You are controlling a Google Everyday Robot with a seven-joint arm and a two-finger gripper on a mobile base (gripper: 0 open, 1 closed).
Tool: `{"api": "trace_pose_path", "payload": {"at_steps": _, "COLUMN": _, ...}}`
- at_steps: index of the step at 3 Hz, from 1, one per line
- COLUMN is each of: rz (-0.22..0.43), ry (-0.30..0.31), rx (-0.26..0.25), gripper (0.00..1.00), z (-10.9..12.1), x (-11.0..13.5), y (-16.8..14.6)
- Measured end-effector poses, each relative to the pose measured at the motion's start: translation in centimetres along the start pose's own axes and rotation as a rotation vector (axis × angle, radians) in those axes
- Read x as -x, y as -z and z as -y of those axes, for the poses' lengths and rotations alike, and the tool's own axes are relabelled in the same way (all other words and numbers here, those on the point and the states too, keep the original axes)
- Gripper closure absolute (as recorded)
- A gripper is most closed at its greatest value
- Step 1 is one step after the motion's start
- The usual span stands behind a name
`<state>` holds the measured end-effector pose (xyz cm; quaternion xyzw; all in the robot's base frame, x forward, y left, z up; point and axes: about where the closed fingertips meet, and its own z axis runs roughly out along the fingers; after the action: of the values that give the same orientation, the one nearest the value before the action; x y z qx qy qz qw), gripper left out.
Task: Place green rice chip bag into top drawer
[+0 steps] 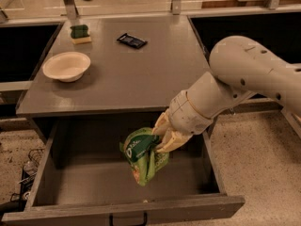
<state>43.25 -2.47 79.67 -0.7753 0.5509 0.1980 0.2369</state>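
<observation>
My gripper hangs over the open top drawer, just below the table edge. My fingers are clamped on the green rice chip bag, which dangles over the drawer's floor.

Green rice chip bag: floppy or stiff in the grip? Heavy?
Probably floppy: the green rice chip bag hangs crumpled below the gripper, which pinches its top over the open top drawer. Likely light: one edge pinch carries it. Wrinkled foil may slip.
</observation>
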Motion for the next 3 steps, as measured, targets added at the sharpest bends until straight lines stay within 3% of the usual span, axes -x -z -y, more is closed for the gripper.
{"api": "trace_pose_path", "payload": {"at_steps": 1, "rz": 0.068, "ry": -0.028, "rx": -0.021, "gripper": 1.00, "z": -1.64, "x": -2.32, "y": -2.61}}
{"api": "trace_pose_path", "payload": {"at_steps": 3, "rz": 0.077, "ry": -0.047, "rx": -0.014, "gripper": 1.00, "z": -1.84, "x": -2.77, "y": -3.30}}
